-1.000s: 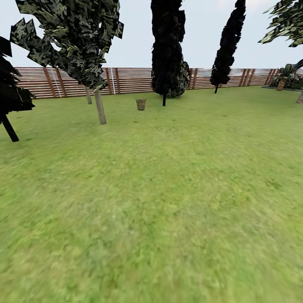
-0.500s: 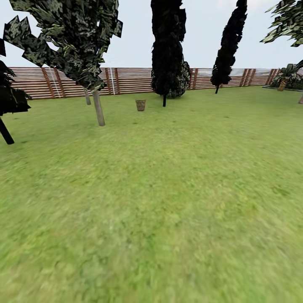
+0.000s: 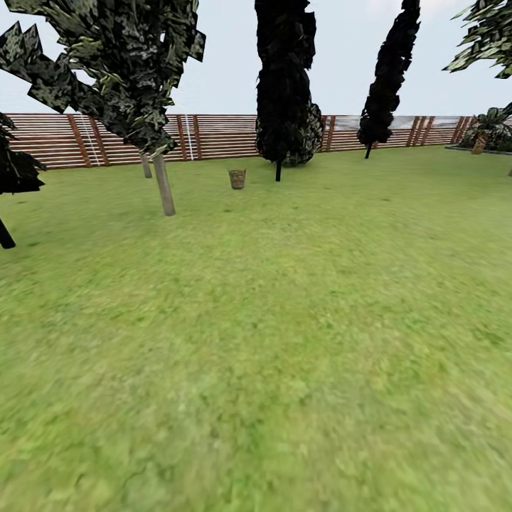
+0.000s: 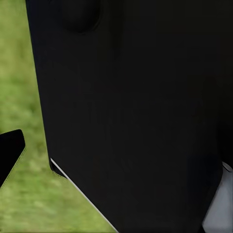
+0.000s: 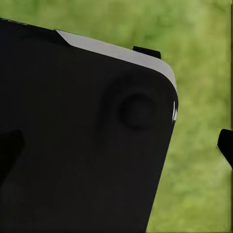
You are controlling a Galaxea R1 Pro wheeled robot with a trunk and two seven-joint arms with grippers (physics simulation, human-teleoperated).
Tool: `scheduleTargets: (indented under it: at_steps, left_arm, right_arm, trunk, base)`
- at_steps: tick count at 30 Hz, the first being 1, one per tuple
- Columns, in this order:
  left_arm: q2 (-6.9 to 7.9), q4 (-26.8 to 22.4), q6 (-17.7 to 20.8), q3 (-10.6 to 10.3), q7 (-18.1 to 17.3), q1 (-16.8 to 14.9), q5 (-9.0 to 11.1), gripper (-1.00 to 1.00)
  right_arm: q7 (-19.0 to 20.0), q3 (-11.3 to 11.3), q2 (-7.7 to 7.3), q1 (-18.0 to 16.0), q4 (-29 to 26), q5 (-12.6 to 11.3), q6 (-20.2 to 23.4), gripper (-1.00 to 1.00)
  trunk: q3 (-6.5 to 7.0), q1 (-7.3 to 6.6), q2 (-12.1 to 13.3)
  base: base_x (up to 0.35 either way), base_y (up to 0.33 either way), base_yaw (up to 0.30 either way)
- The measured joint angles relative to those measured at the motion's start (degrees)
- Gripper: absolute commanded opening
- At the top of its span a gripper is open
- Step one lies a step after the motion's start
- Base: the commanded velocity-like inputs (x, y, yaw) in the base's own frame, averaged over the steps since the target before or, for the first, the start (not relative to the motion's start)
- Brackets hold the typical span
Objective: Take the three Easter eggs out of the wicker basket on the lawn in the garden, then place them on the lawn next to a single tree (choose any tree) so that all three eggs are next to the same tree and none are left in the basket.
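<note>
The wicker basket (image 3: 237,178) sits far off on the lawn (image 3: 284,341), just right of the pale-trunked tree (image 3: 163,186). Best bet: drive straight, stop short of it. Can't tell if either gripper's fingers are open or closed.

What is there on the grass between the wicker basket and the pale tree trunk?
Nothing but bare lawn separates the wicker basket from the pale trunk, seen in the head view.

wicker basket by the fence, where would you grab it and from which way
The wicker basket stands upright on the lawn, mouth up, so probably the rim, coming down from above. It is far off and small here: handles and eggs cannot be made out, so judge the grip closer up.
</note>
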Motion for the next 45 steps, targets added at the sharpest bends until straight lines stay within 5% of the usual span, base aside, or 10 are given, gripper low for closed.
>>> scheduleTargets:
  at_steps: [45]
  left_arm:
    - [0.00,0.0,-0.1,0.1,0.0,0.0,0.0,1.00]
  right_arm:
    - [0.0,0.0,-0.09,0.0,0.0,-0.1,-0.1,1.00]
  trunk:
    - [0.00,0.00,0.0]
  base:
    - [0.330,0.000,0.000]
